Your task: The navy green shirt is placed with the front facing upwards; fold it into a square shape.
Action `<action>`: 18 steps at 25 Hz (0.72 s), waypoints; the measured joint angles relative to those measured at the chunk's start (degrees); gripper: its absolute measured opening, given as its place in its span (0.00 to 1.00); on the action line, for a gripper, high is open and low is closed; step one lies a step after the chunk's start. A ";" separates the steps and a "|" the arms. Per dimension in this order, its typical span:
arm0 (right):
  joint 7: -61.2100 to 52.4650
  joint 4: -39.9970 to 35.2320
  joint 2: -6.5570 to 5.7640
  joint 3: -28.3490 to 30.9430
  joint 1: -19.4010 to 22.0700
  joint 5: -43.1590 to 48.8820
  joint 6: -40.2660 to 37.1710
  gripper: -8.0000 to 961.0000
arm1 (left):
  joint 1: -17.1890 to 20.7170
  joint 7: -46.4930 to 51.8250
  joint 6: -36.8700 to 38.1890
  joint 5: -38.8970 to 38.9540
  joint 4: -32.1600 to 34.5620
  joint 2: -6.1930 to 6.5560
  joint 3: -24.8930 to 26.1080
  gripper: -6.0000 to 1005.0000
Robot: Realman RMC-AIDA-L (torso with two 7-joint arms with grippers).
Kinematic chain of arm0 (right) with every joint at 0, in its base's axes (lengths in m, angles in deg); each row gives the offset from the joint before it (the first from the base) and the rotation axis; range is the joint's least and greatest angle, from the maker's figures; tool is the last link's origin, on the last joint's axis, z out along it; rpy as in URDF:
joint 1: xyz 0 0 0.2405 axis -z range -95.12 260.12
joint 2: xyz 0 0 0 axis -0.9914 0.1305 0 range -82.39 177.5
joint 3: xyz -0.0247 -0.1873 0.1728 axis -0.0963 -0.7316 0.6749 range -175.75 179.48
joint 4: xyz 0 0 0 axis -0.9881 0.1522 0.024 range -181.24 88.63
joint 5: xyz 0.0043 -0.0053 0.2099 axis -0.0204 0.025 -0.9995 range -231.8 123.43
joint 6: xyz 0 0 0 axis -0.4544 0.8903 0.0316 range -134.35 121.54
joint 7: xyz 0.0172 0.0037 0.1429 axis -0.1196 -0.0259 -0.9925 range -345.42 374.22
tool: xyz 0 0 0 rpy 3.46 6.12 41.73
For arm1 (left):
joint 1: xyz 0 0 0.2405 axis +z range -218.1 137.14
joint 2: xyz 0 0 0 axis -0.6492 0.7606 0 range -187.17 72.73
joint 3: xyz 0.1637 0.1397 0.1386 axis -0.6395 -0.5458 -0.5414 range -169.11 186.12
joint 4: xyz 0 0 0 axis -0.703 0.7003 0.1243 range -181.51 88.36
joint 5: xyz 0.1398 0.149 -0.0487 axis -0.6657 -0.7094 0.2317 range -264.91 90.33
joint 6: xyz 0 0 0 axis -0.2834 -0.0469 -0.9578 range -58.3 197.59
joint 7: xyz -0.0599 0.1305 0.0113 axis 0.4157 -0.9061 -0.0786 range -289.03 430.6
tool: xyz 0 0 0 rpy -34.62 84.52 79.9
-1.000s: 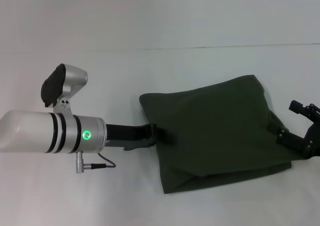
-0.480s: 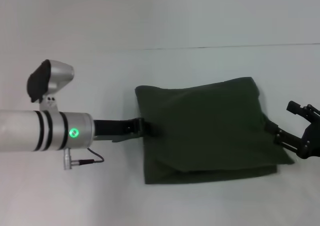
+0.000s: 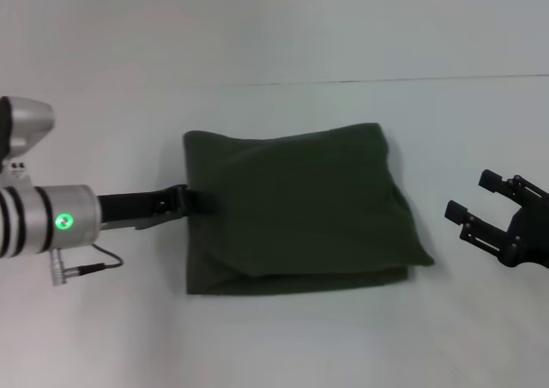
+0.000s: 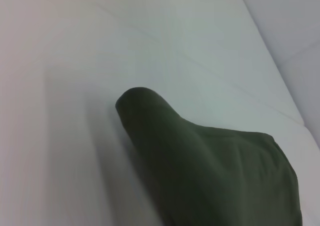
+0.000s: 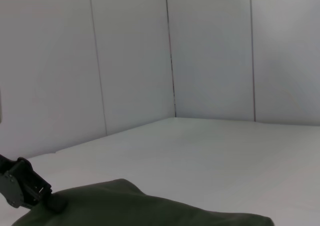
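Note:
The navy green shirt [image 3: 296, 206] lies folded into a rough square in the middle of the white table, plain green side up, lettering hidden. My left gripper [image 3: 187, 202] is shut on the shirt's left edge, low over the table. My right gripper [image 3: 471, 195] is open and empty, to the right of the shirt and apart from it. The left wrist view shows a raised fold of the shirt [image 4: 215, 171]. The right wrist view shows the shirt [image 5: 150, 211] with my left gripper [image 5: 47, 198] on its far edge.
The white table [image 3: 283, 345] runs to a white back wall [image 3: 274, 27]. A grey cable [image 3: 90, 268] hangs under the left arm. Bare table lies on both sides of the shirt and in front of it.
My left gripper has pulled the shirt to the left across the table. My right gripper was open at the shirt's right edge and now stands open beside it.

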 joint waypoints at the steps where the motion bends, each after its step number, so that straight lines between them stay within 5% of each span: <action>1: 0.03 0.00 0.02 -0.02 -0.17 0.01 -0.08 0.83 | 0.44 -0.02 0.41 -0.46 0.54 0.02 0.67 0.11; 18: -0.42 0.87 0.23 -0.23 -2.28 0.05 0.09 0.83 | 2.47 -4.76 5.53 -4.49 2.74 1.22 11.56 0.12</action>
